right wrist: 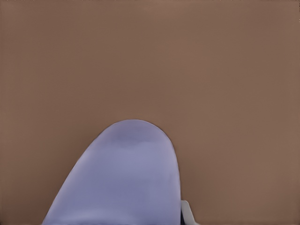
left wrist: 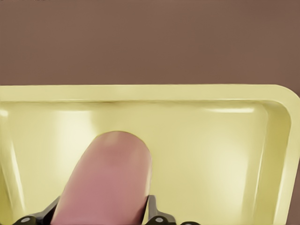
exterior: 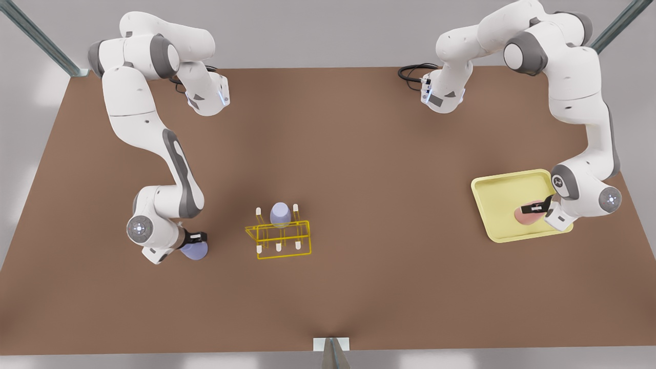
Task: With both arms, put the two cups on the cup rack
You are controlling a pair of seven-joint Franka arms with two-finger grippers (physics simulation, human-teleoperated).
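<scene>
1. The brown matte table (exterior: 359, 169) fills a grey-walled room.
2. The left hand (exterior: 535, 207) pinches the pale pink tapered cup (left wrist: 105, 183) over the pale-yellow square tray (exterior: 499, 192), at 3 o'clock.
3. The right hand (exterior: 196, 240) pinches a pale lavender cup (right wrist: 119, 180) at 9 o'clock of the bright-yellow wire rack (exterior: 279, 238).
4. The rack carries another lavender cup (exterior: 280, 214).

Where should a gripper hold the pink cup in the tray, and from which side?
Judging by its pose, grip the pink cup across its tapered side wall, coming along its length. It stands upright in the yellow tray, where the left gripper already straddles it.
</scene>
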